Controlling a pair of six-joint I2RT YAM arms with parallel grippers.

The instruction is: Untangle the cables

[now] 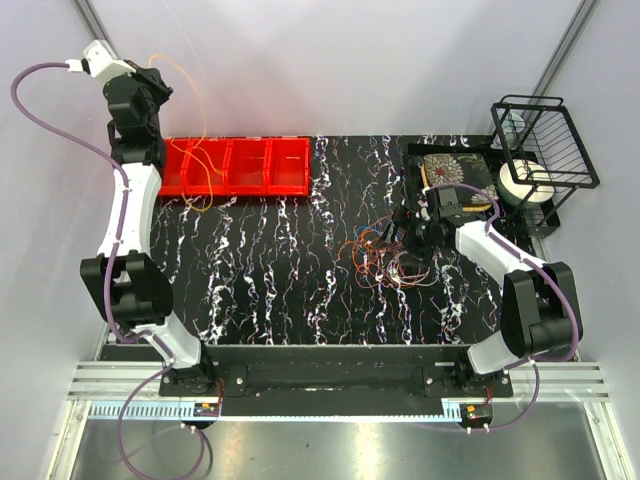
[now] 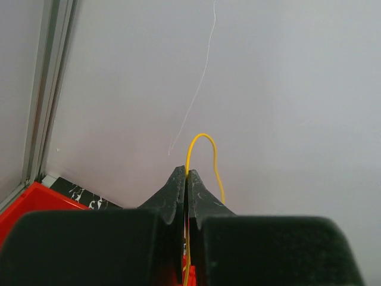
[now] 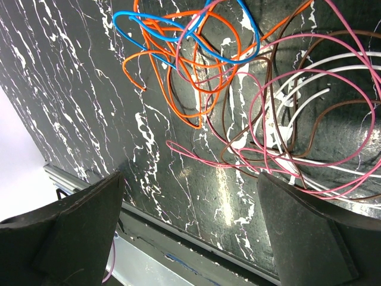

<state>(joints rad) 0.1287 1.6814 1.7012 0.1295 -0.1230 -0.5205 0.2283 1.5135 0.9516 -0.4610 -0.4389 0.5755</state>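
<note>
High at the back left, my left gripper [image 1: 158, 88] is shut on a thin yellow cable [image 2: 205, 138], which arches out above the fingertips [image 2: 178, 179]. From there the yellow cable [image 1: 197, 150] hangs down over the red bins [image 1: 250, 180]. The other cables [image 1: 385, 255] lie tangled on the black marbled mat at the right. The right wrist view shows orange [image 3: 178, 89], blue [image 3: 238, 56], pink [image 3: 286, 113], white [image 3: 309, 65] and brown loops crossing each other. My right gripper [image 3: 190, 179] hovers open just beside the tangle, nothing between its fingers.
The red tray of bins sits at the mat's back left. A black wire rack [image 1: 545, 140], a white roll [image 1: 525, 180] and a patterned box [image 1: 455, 170] stand at the back right. The mat's near edge [image 3: 196, 229] runs well in front of the right gripper.
</note>
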